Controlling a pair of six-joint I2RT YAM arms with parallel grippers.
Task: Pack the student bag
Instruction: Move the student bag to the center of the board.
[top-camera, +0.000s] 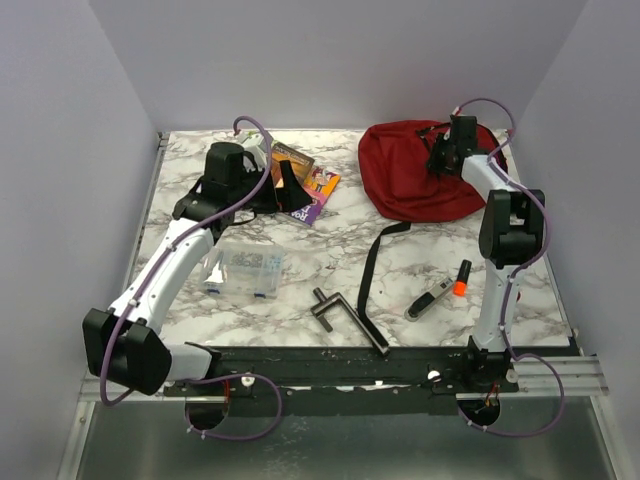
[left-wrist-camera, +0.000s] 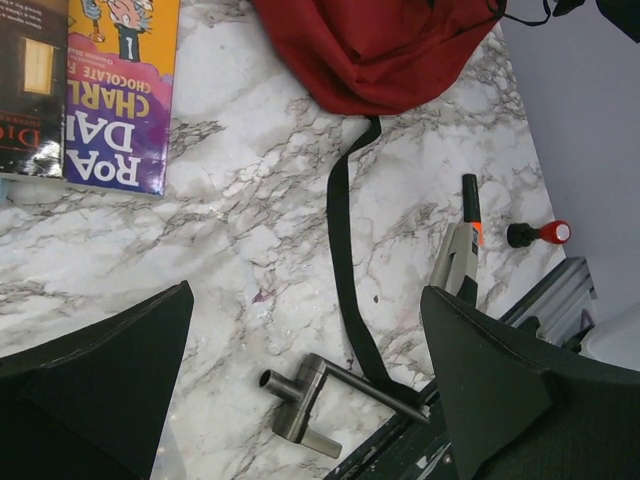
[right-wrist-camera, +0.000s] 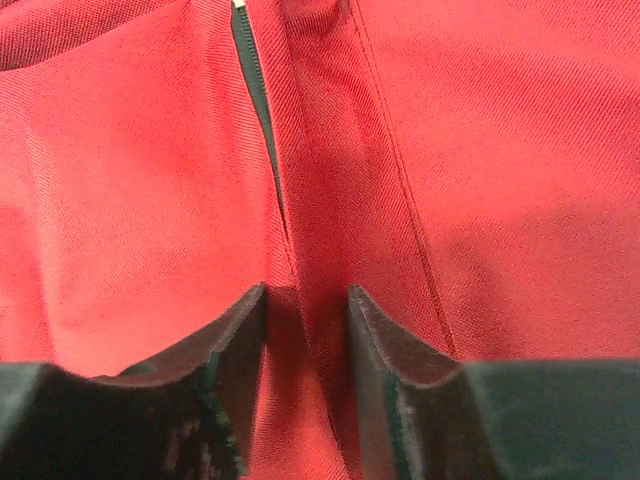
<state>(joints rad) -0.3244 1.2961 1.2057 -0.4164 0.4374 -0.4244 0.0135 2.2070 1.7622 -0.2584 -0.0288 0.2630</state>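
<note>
The student bag (top-camera: 410, 180), dark red, lies at the back right of the marble table, with a long black strap (top-camera: 372, 270) trailing toward the front. My right gripper (top-camera: 445, 150) is down on top of the bag. In the right wrist view its fingers (right-wrist-camera: 307, 300) stand close together with a raised fold of the red fabric (right-wrist-camera: 150, 150) pinched between them, beside a black zipper (right-wrist-camera: 255, 90). My left gripper (top-camera: 283, 185) hangs wide open and empty over the books (top-camera: 310, 185). In the left wrist view (left-wrist-camera: 305, 292) bare table shows between its fingers.
Two books (left-wrist-camera: 120, 90) lie at the back centre. A clear plastic box sits at the left. A metal T-shaped tool (top-camera: 335, 308), a grey stapler and an orange-tipped marker (top-camera: 461, 277) lie near the front edge.
</note>
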